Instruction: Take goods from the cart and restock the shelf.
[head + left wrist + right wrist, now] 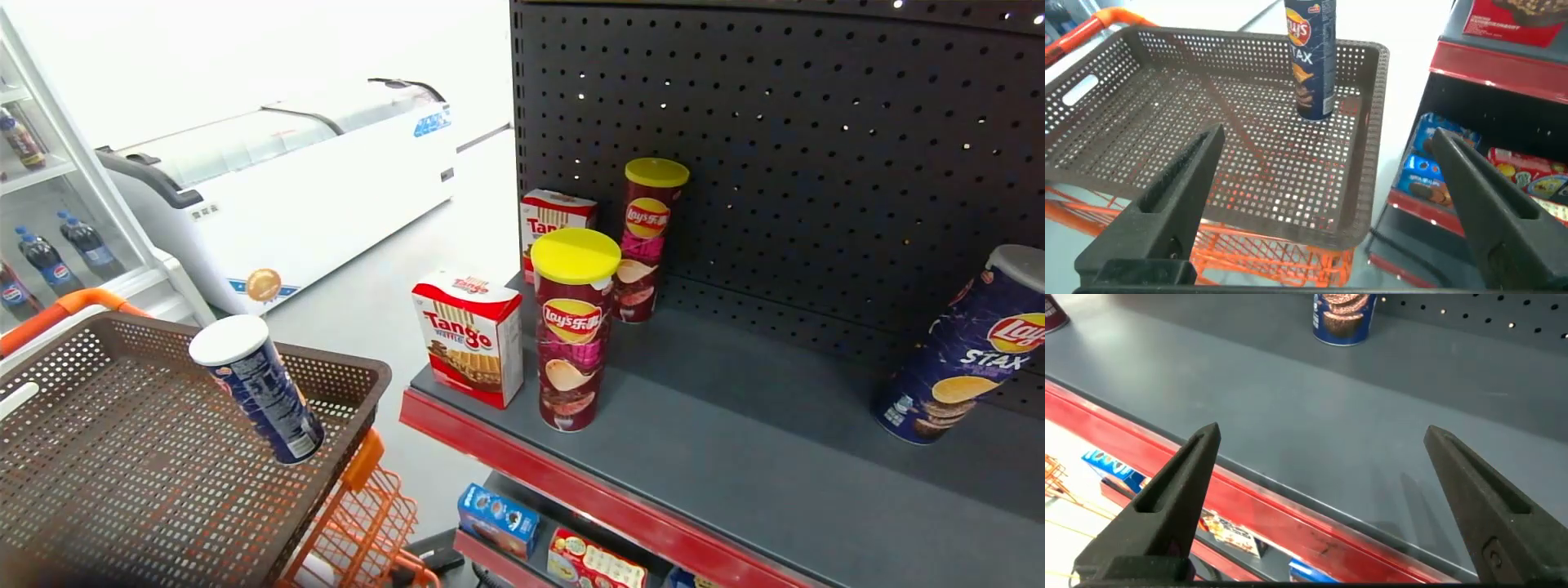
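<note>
Blue chip can [257, 388] stands on end in the cart basket [122, 490], at the lower left of the head view, close to the basket's wall on the shelf side. Its long axis runs roughly vertical, with the white lid on top.

In the left wrist view the same can sits beyond the left gripper [1324, 139], roughly in line with the gap between its fingers and well apart from them. Those fingers are spread wide and hold nothing. The right gripper [1323, 434] is likewise wide apart and empty, hanging over the bare grey deck of the shelf [735, 425], so the left arm looks the nearer one for the pick. A side-on approach across the upright tube seems to suit it.

The can is a smooth, printed cylinder, probably light and prone to tipping. The basket is brown perforated plastic on an orange wire frame.

On the shelf stand a second blue can [963, 351], two red cans with yellow lids [574, 327], and two wafer boxes [473, 339] of glossy card.
</note>
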You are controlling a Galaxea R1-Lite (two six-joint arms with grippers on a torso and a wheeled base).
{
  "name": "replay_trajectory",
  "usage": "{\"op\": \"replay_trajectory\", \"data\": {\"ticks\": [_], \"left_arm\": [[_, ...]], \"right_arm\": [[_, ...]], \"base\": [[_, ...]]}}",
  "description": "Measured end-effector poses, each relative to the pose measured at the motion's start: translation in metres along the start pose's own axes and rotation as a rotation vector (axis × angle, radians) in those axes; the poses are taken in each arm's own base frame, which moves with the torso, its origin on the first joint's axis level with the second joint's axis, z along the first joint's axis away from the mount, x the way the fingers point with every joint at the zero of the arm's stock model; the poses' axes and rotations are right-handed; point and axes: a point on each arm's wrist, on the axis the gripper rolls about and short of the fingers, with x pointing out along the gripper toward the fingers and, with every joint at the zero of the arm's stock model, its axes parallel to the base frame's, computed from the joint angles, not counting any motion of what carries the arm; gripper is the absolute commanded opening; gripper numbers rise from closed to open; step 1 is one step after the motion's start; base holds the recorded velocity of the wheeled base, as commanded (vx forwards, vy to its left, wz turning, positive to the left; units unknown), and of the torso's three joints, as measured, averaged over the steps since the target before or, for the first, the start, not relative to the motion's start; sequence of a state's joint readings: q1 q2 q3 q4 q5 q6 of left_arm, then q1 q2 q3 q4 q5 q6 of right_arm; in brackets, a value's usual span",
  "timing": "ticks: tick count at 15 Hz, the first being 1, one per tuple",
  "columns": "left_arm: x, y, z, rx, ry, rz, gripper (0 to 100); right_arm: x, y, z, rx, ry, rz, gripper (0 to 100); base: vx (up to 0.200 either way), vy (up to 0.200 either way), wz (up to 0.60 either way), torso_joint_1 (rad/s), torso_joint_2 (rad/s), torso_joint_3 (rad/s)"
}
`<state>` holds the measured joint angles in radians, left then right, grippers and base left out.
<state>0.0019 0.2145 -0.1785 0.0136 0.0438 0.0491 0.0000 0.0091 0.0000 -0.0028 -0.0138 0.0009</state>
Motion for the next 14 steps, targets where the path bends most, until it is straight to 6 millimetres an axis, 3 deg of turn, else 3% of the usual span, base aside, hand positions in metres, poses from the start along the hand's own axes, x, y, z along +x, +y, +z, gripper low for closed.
{"op": "replay_trajectory", "data": {"ticks": [3, 6, 10, 14], "left_arm": [[0.033, 0.001, 0.041, 0.003, 0.08, 0.029, 100], [0.074, 0.005, 0.058, -0.016, 0.179, 0.05, 100], [0.13, 0.017, 0.06, -0.028, 0.214, 0.071, 100], [0.175, 0.019, 0.042, -0.046, 0.222, 0.132, 100]], "right_arm": [[0.0, 0.0, 0.0, 0.0, 0.0, 0.0, 100], [0.0, 0.0, 0.0, 0.0, 0.0, 0.0, 100], [0.0, 0.0, 0.0, 0.0, 0.0, 0.0, 100], [0.0, 0.0, 0.0, 0.0, 0.0, 0.0, 100]], "base": [[0.0, 0.0, 0.0, 0.0, 0.0, 0.0], [0.0, 0.0, 0.0, 0.0, 0.0, 0.0], [0.0, 0.0, 0.0, 0.0, 0.0, 0.0], [0.0, 0.0, 0.0, 0.0, 0.0, 0.0]]}}
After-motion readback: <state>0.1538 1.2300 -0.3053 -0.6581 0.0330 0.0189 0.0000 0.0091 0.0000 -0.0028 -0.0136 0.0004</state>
